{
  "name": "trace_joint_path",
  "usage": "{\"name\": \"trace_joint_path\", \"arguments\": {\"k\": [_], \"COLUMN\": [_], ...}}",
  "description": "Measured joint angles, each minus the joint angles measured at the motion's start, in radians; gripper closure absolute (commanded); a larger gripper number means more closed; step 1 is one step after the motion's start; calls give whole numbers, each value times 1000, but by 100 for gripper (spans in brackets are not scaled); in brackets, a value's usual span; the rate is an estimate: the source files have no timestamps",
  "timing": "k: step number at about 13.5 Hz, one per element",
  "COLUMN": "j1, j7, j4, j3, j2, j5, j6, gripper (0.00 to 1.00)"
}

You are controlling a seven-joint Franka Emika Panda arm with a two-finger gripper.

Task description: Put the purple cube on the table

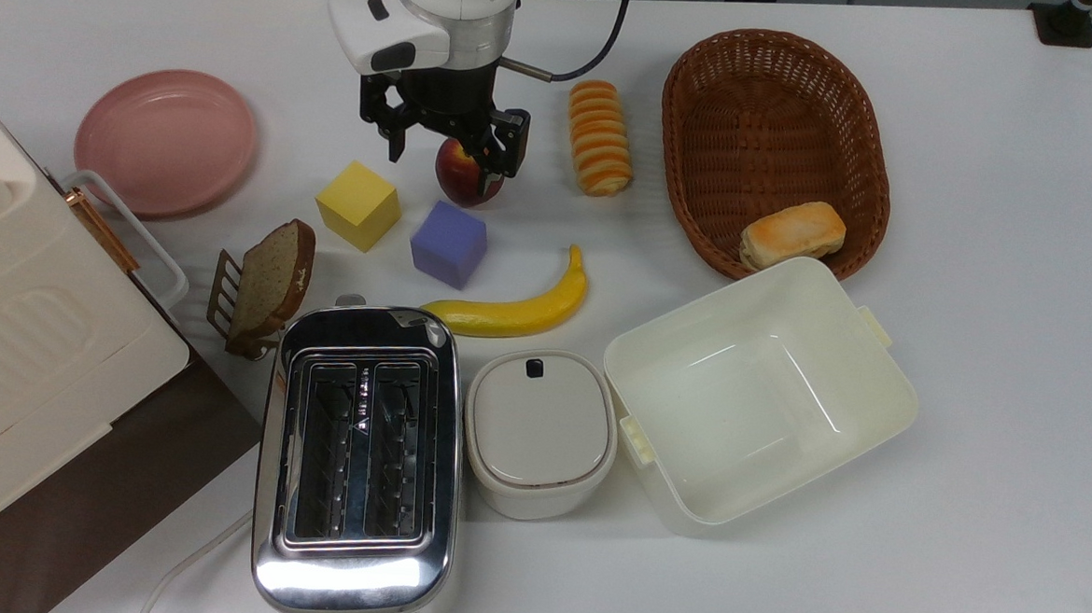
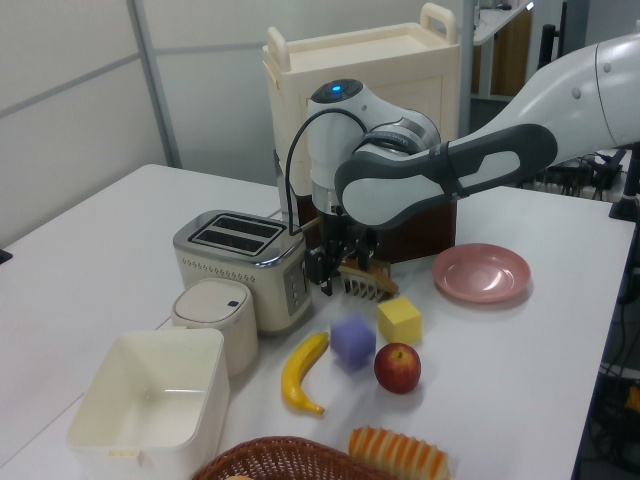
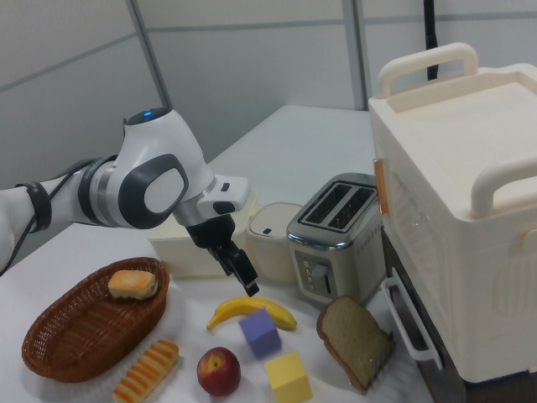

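The purple cube (image 1: 448, 243) is falling toward the white table (image 1: 970, 413), between the yellow cube (image 1: 358, 205) and the banana (image 1: 518, 305). It also appears in the left view (image 2: 352, 341) and the right view (image 3: 260, 332), touching nothing around it. My gripper (image 1: 453, 152) hangs above and just behind the cube, open, with nothing between its fingers. In the top view it covers part of the red apple (image 1: 467, 179). From the left view the gripper (image 2: 345, 272) is well clear of the cube's top.
A pink plate (image 1: 165, 140) lies at the top view's left, with a bread slice (image 1: 272, 278) in a rack and a toaster (image 1: 359, 456) below. A striped pastry (image 1: 600, 136), wicker basket (image 1: 781, 104), white bin (image 1: 756, 392) and lidded pot (image 1: 539, 432) stand around.
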Motion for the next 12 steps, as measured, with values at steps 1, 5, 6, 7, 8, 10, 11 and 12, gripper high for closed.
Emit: {"name": "trace_joint_path", "arguments": {"k": [1,5,6,7,8,10,11,12], "j1": [0,-1,-2,-3,-4,-6,8,67], "j7": [0,0,0,0,0,-18,-72,-130], "j4": [0,0,2,8,34,136,193,229], "j3": [0,0,0,-1,-1,-15,-47,-129], "j2": [0,0,0,-2,-5,-20,-34,-53], "j5": [0,0,0,0,0,0,0,1], "j6": [0,0,0,-5,-54,-219,-311,-376], "gripper": [0,0,0,0,0,0,0,0]}}
